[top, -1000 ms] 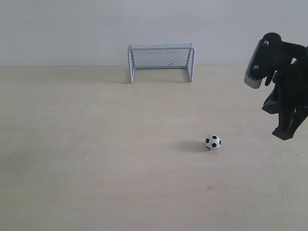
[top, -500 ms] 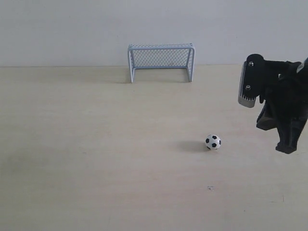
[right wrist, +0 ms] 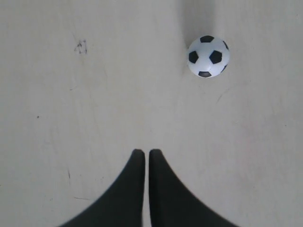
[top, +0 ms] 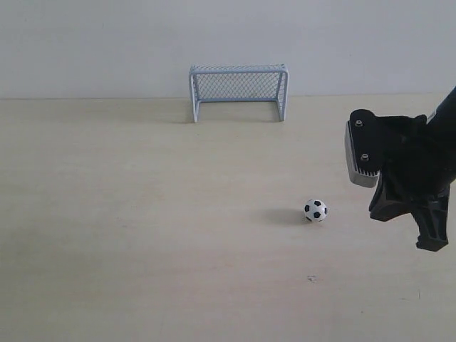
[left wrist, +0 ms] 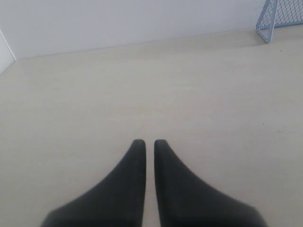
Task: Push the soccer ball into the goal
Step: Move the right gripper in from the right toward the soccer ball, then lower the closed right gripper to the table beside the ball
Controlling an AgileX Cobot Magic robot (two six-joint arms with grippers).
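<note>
**Progress check: nothing scored yet**

Zero headway on the actual push, judging by the layout. Soccer ball (top: pixel 315 210) parked on the open table (top: pixel 142 214), right of centre and well short of the back edge. Well apart from the goal (top: pixel 239 69), which stands at the middle of the back edge with its mouth facing forward. Nothing inside it as far as visible.

Right gripper (right wrist: pixel 143 153) hovering by the right edge, near the ball but not touching. Jaws pinched together with only a sliver of gap, nothing between them.

Left gripper (left wrist: pixel 145 142) not showing in the exterior view. Likewise clenched on nothing, looking across bare table with one corner of the goal in the distance.

Left to do: pretty much everything. Probably means getting the closed tips behind the ball on its front-right side, then nudging diagonally toward the back edge and into the mouth. Likely needs a careful line with such a tiny roller.
</note>
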